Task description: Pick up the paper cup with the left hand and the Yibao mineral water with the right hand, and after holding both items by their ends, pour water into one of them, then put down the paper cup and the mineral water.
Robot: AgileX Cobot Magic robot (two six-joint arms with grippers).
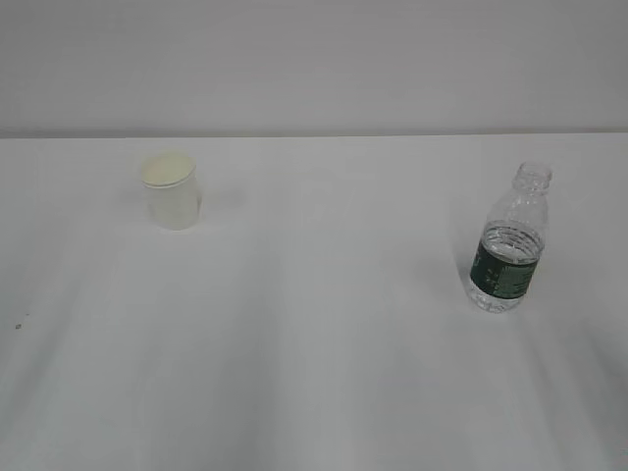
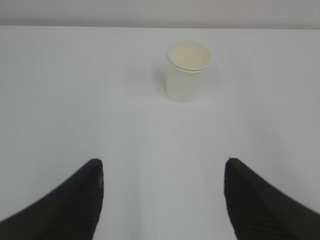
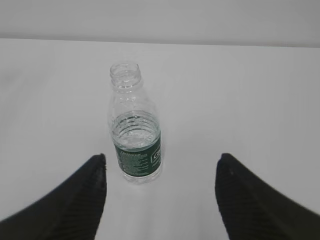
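Black fingertips fill the lower corners of both wrist views, nearest the lens. In the left wrist view the left hand (image 2: 162,200) is seen with its fingers spread wide apart and nothing between them; the paper cup (image 2: 188,71) stands upright well beyond them, in the upper middle of that frame, untouched. In the right wrist view the right hand (image 3: 161,197) is likewise held apart and empty, and the Yibao mineral water (image 3: 134,125) stands upright just ahead of it, left of the frame's centre and closer to the left fingertip than to the right one.

Neither arm is shown in the exterior view. There the cup is placed in the upper left of the frame on the white table (image 1: 314,392), and the bottle at the right, well apart from it.

As judged from these positions, nothing of the task has been completed: both items are yet to be picked up, and the pouring and the setting down are all left. The bottle is uncapped and appears to be filled to about the top of its label.

A dark green label band is wrapped around the bottle's lower part. Pale print is visible on it, but no word can be read. No writing is seen on the cup.
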